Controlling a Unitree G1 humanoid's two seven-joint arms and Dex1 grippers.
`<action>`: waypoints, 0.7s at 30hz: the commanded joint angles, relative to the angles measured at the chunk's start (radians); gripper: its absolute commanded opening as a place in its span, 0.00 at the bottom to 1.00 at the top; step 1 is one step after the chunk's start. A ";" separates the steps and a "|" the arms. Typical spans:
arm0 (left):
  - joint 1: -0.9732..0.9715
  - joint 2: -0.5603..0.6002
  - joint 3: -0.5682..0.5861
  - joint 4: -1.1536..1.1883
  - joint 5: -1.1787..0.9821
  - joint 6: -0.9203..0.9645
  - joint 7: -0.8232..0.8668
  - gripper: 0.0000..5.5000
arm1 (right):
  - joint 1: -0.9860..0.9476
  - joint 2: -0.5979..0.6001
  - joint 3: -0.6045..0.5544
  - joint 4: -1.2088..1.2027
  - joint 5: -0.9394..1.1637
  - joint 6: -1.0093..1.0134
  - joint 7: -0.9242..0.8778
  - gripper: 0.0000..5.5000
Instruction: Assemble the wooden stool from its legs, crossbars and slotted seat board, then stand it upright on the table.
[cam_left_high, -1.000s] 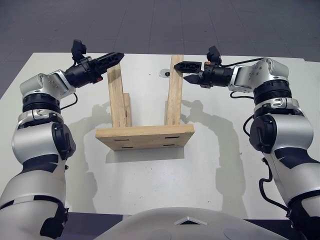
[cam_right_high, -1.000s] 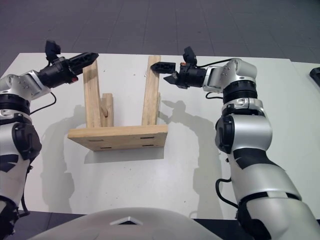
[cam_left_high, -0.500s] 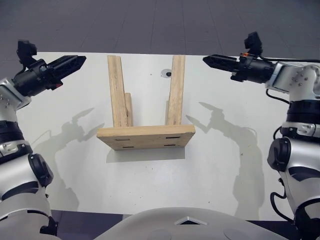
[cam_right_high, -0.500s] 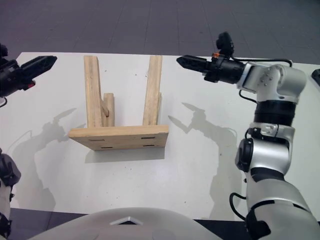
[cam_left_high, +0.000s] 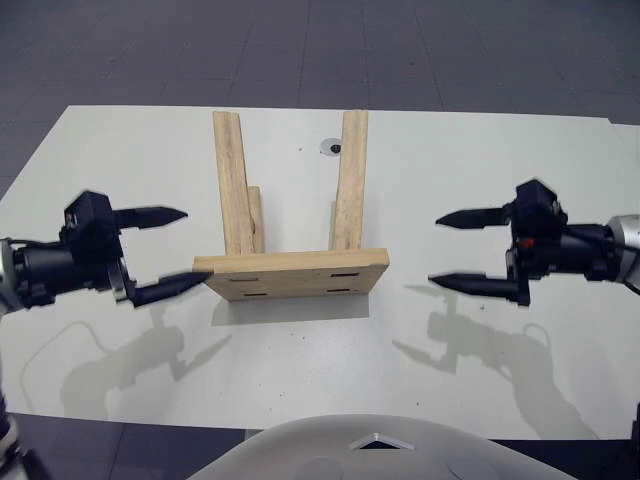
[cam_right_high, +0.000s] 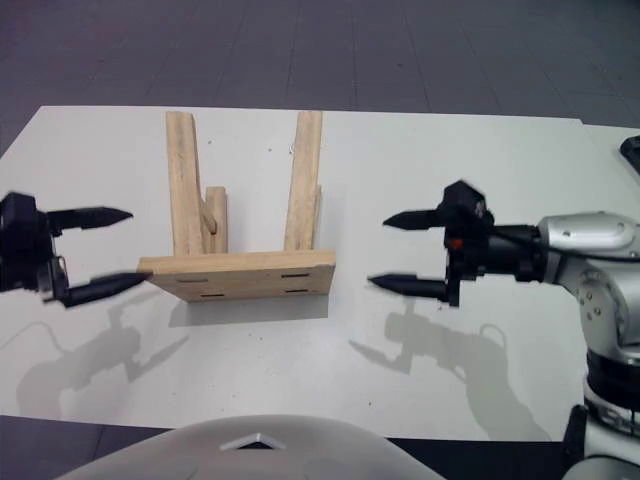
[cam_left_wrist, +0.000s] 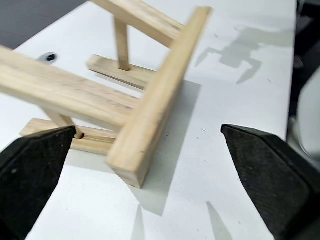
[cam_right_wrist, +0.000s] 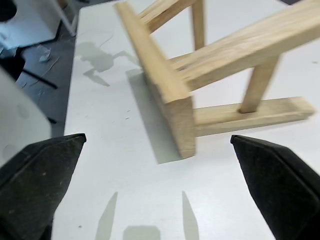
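Pale wooden stool (cam_left_high: 348, 200), it seems fully joined, lies on its side on the white table (cam_left_high: 450, 160). Its slotted seat board (cam_left_high: 290, 273) stands on edge and the legs point away from the robot.

From the head views, the left gripper (cam_left_high: 197, 245) is spread wide just left of the seat board. Its nearer finger tip is at the board's left end; you cannot tell if it touches. The right gripper (cam_left_high: 434, 251) is also spread, to the right of the board and clearly apart from it.

In the left wrist view the seat board (cam_left_wrist: 155, 100) end sits between the two dark fingers (cam_left_wrist: 35, 170), not yet pinched.

In the right wrist view the other end of the board (cam_right_wrist: 172, 100) is ahead of the open fingers (cam_right_wrist: 40, 175), farther off.

Your risk, I think, is in the tipping. If you close on one end alone, the stool may swing round. If the two sides lift unevenly, the smooth board may slip out or the legs may loosen in their slots. A push from the left finger tip may slide the stool before you hold it.
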 joint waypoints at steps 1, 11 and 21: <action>0.006 0.021 -0.014 0.007 -0.005 -0.017 0.053 0.98 | 0.018 0.004 0.069 0.004 -0.010 -0.050 -0.041 0.98; 0.033 -0.005 -0.140 0.076 -0.035 -0.035 0.149 0.98 | -0.096 0.057 0.193 0.135 -0.014 -0.109 -0.131 0.98; 0.027 -0.022 -0.190 0.157 -0.082 -0.038 0.190 0.98 | -0.149 0.135 0.280 0.188 0.004 -0.105 -0.191 0.98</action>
